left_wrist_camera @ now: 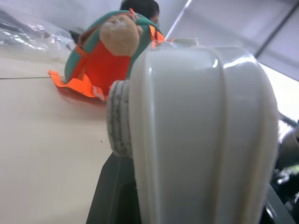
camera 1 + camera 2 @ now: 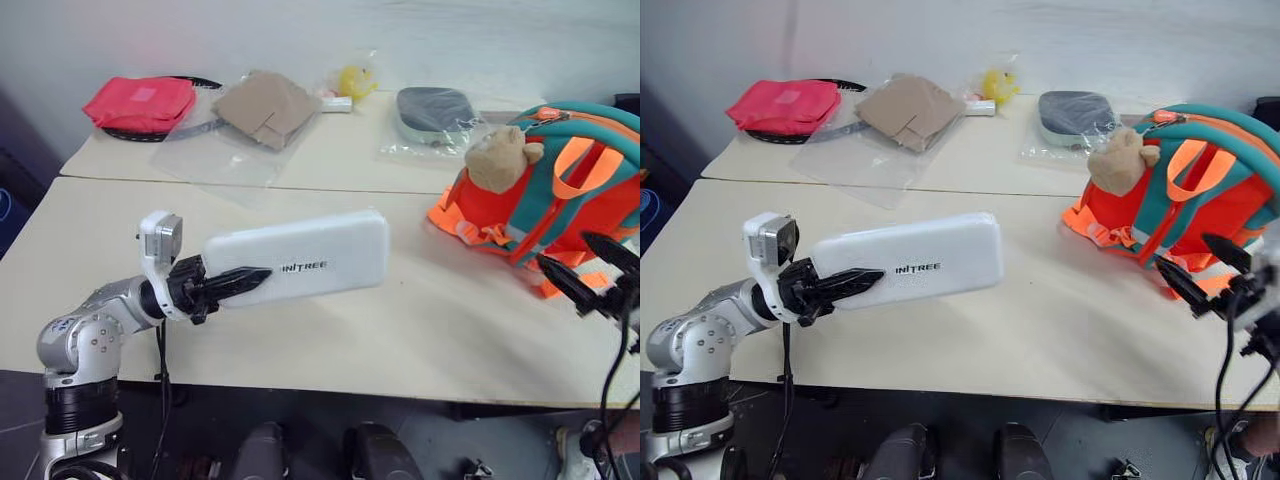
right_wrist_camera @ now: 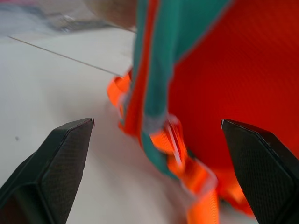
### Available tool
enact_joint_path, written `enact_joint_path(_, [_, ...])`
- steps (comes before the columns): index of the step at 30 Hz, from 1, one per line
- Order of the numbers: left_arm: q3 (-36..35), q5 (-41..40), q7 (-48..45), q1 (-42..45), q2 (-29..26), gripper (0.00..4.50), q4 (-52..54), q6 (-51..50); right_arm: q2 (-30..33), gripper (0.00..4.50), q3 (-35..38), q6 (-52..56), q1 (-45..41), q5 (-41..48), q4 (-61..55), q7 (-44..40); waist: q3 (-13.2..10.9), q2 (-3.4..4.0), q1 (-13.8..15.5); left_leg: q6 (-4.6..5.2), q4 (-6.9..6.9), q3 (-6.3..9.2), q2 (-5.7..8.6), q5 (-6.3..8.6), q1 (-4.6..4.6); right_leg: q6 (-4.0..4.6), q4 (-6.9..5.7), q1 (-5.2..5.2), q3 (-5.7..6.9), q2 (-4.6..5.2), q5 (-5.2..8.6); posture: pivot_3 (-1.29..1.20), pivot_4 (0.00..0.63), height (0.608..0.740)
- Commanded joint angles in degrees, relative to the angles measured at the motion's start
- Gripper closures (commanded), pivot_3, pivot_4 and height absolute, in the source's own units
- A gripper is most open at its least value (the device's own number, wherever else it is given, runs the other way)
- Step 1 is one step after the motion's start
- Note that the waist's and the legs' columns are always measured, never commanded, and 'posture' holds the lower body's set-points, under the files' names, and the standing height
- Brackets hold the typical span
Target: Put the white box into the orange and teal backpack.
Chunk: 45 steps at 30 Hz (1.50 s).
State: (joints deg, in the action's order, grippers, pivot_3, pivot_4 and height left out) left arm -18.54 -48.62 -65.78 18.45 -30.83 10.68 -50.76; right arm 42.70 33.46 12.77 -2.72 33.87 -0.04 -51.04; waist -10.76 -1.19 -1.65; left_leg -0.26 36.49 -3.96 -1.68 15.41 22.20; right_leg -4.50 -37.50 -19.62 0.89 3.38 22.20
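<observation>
My left gripper (image 2: 240, 280) is shut on one end of the white box (image 2: 300, 256), holding it lifted above the table and pointing right, lettering facing me. In the left wrist view the white box (image 1: 201, 135) looms close, with the backpack (image 1: 93, 65) beyond. The orange and teal backpack (image 2: 560, 190) stands at the table's right side, a tan plush animal (image 2: 500, 155) on its front. My right gripper (image 2: 590, 265) is open beside the backpack's lower front, nothing between its fingers (image 3: 51, 168), facing the orange straps (image 3: 177, 149).
On the far table lie a red-pink pouch (image 2: 140, 102), a tan item in clear plastic (image 2: 262, 108), a small yellow toy (image 2: 355, 82) and a grey oval pouch (image 2: 435, 110) in plastic. The near table edge (image 2: 330, 392) runs below my arms.
</observation>
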Motion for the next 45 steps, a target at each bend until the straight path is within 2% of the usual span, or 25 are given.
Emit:
enact_joint_path(1, [1.9, 1.6, -1.5, 0.0, -1.3, 3.31, 1.5, 5.7, 1.3, 0.39, -9.0, 3.1, -15.3, -1.5, 8.7, -2.2, 0.0, 0.01, 0.5, 0.0, -0.1, 0.09, 0.03, -0.01, 0.08, 0.0, 0.04, -0.04, 0.05, 0.01, 0.0, 0.0, 0.15, 0.74])
enact_joint_path(3, [2.0, 1.6, -1.4, -0.3, -2.2, 3.31, 1.6, 6.6, -0.2, 0.72, -12.7, 3.8, -23.5, -1.7, 13.4, -4.0, -0.1, 0.2, -0.8, 0.16, 0.06, -0.13, 0.09, -0.03, 0.16, -0.05, 0.1, -0.08, -0.15, 0.07, -0.02, 0.0, 0.15, 0.74])
enact_joint_path(4, [1.7, 1.4, -1.4, -0.4, -2.8, 3.31, 1.3, 7.1, -0.8, 1.16, -14.1, 2.9, -25.9, -2.3, 15.5, -5.3, -0.1, 0.2, -0.9, 0.23, 0.04, -0.21, 0.11, -0.05, 0.13, -0.12, 0.1, -0.08, -0.21, 0.11, -0.07, 0.0, 0.15, 0.74])
enact_joint_path(9, [-3.6, -3.0, 2.3, 0.2, -3.5, 3.31, -0.7, 6.9, -4.5, 2.77, -17.7, -0.9, -29.5, -3.9, 20.3, -8.5, -0.2, 0.19, -0.5, 0.08, -0.17, 0.05, -0.01, -0.07, 0.16, -0.09, 0.11, -0.15, 0.01, 0.0, -0.05, 0.0, 0.15, 0.74])
enact_joint_path(14, [-7.7, -5.9, 5.1, -0.3, -5.8, 3.31, -1.8, 5.2, -9.5, 4.45, -20.6, 5.4, -29.9, 1.0, 10.8, -8.5, -0.2, 0.19, -0.5, 0.19, -0.02, 0.02, 0.04, -0.02, 0.3, -0.12, 0.05, -0.13, 0.0, 0.09, -0.06, 0.0, 0.15, 0.74])
enact_joint_path(18, [-11.0, -7.0, 10.2, 0.9, -4.9, 3.31, -5.5, 5.8, -12.5, 4.48, -25.0, 13.5, -28.1, 6.8, -3.1, -8.7, -0.2, 0.19, -0.8, 0.2, 0.02, 0.06, 0.01, -0.01, 0.24, -0.12, 0.05, -0.16, 0.01, 0.1, -0.06, 0.0, 0.15, 0.74])
enact_joint_path(22, [-13.0, -8.2, 13.3, 1.3, -5.4, 3.31, -10.6, 4.3, -14.6, 4.48, -27.2, 27.1, -27.3, 19.2, -15.6, -4.6, -0.2, 0.18, -1.1, 0.18, -0.29, 0.15, -0.01, -0.03, 0.3, -0.11, -0.1, -0.44, 0.07, 0.08, -0.06, 0.0, 0.15, 0.74])
enact_joint_path(25, [-12.0, -4.2, 11.0, -1.0, -7.4, 3.31, -13.1, 7.5, -11.4, 4.48, -27.9, 35.6, -25.9, 27.8, -22.8, -4.5, -0.2, 0.17, -1.3, 0.0, -0.27, 0.15, 0.0, -0.15, 0.64, -0.11, -0.31, -0.82, 0.08, 0.08, -0.06, 0.0, 0.15, 0.74])
enact_joint_path(29, [-13.1, -4.2, 9.6, -1.9, -8.7, 3.31, -12.7, 9.5, -5.3, 4.48, -24.7, 42.4, -23.6, 36.3, -26.1, -3.6, -0.2, 0.05, -1.2, 0.12, -0.09, 0.17, 0.04, -0.1, 1.04, -0.1, -0.25, -1.01, 0.11, 0.16, -0.06, 0.0, 0.15, 0.74])
enact_joint_path(31, [-14.0, -5.9, 9.5, -2.1, -9.4, 3.31, -10.8, 8.6, -0.4, 4.48, -23.7, 44.0, -20.9, 36.0, -25.6, -6.7, -0.2, -0.15, -0.9, 0.21, -0.03, 0.2, 0.05, -0.04, 1.06, -0.1, -0.17, -0.95, 0.15, 0.19, -0.06, 0.0, 0.15, 0.74])
enact_joint_path(34, [-14.1, -8.6, 9.7, -2.0, -9.8, 3.31, -6.4, 6.9, 5.4, 4.48, -24.6, 42.1, -18.6, 30.4, -22.4, -11.6, -0.2, -0.19, -0.2, 0.58, 0.0, 0.21, 0.12, 0.17, 1.06, -0.1, 0.09, -0.9, 0.14, 0.28, -0.07, 0.0, 0.15, 0.74])
enact_joint_path(39, [-10.9, -6.8, 9.1, 2.1, -10.6, 3.31, -4.3, 9.4, 5.0, 4.48, -25.9, 37.7, -20.4, 24.4, -16.7, -12.6, -0.2, -0.19, 0.0, 0.52, 0.04, 0.21, 0.12, 0.12, 1.02, -0.1, 0.02, -0.91, 0.15, 0.26, -0.07, 0.0, 0.15, 0.74])
enact_joint_path(45, [0.3, 0.1, 5.3, 11.5, -8.7, 3.31, -6.4, 15.1, 3.3, 4.48, -28.1, 35.3, -20.8, 20.8, -15.2, -13.9, -0.2, -0.19, 0.2, 0.25, 0.11, 0.22, 0.13, -0.05, 1.03, -0.1, -0.09, -0.92, 0.18, 0.21, -0.07, 0.0, 0.15, 0.74])
